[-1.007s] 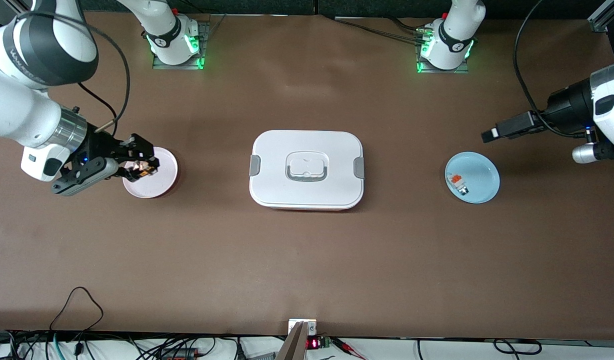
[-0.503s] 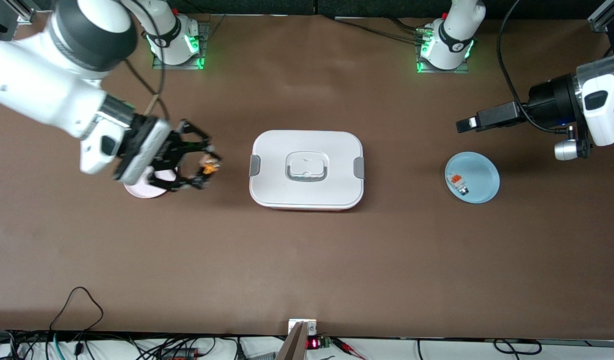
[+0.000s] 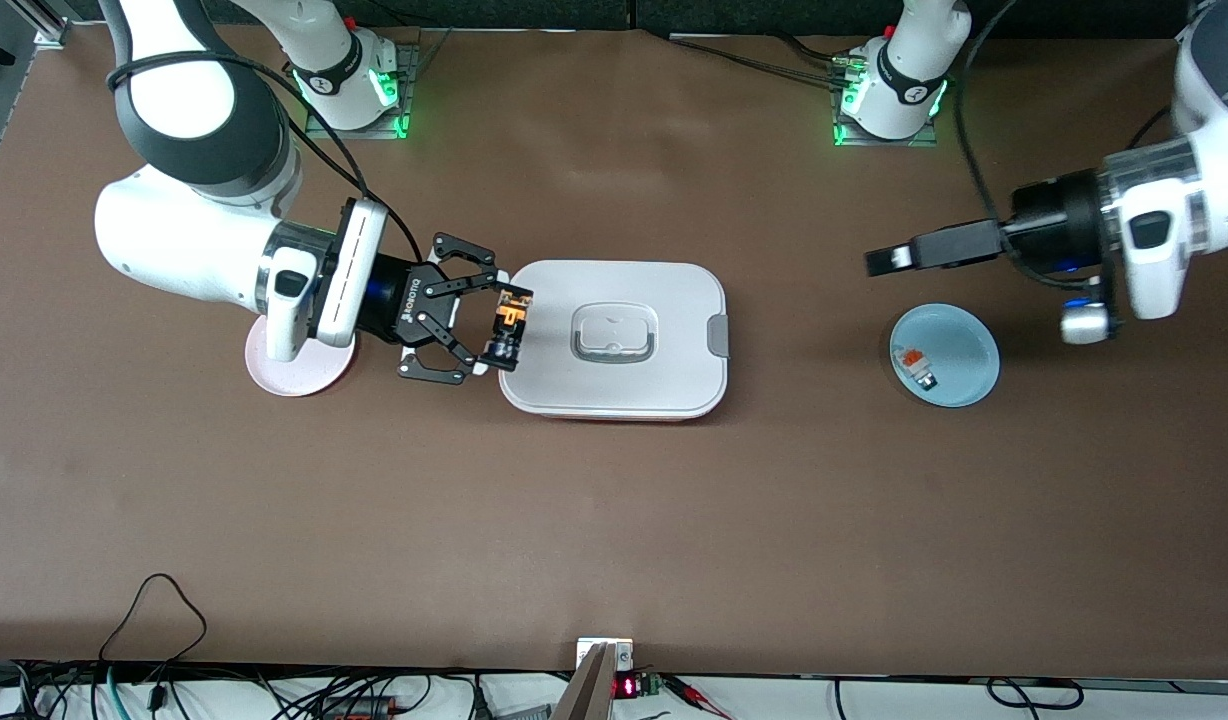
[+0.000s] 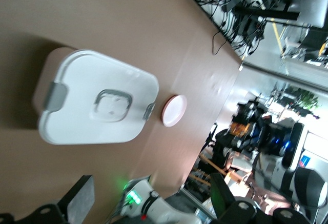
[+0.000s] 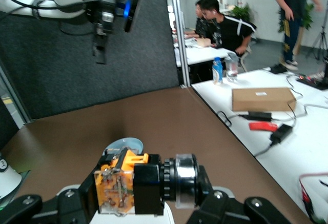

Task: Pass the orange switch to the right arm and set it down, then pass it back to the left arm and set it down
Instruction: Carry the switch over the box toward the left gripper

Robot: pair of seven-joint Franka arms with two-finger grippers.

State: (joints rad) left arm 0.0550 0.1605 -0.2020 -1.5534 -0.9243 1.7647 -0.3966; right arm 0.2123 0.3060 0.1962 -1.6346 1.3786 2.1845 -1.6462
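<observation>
1. Nearest the front camera I see the blue plate [image 3: 959, 370] toward the left arm's end of the table, with a small white-grey piece with an orange top [image 3: 914, 366] lying on it.
2. At about the same depth, mid-table, sits the box [image 3: 614, 395], lid on, grey latches at both short ends. The pink plate [image 3: 289, 372] lies toward the right arm's end, partly under the right arm's wrist.
3. The right gripper [image 3: 494, 327] hangs over the box's edge at the right arm's end, its fingers clamped on the orange switch [image 3: 506, 327].
4. From the front, the switch's long axis runs roughly nearer-to-farther across the table: the orange-marked part is at the end away from the front camera, the dark cylindrical end toward it.
5. In the right wrist view I see the switch [image 5: 148, 183] lying crosswise between the fingers, orange block at one end, dark and silvery cylinder at the other.
6. Farthest back, the left gripper [image 3: 882, 261] is up in the air over bare table just past the blue plate, toward the bases, pointing toward the box. Its fingers stand wide apart in the left wrist view, nothing between them.
</observation>
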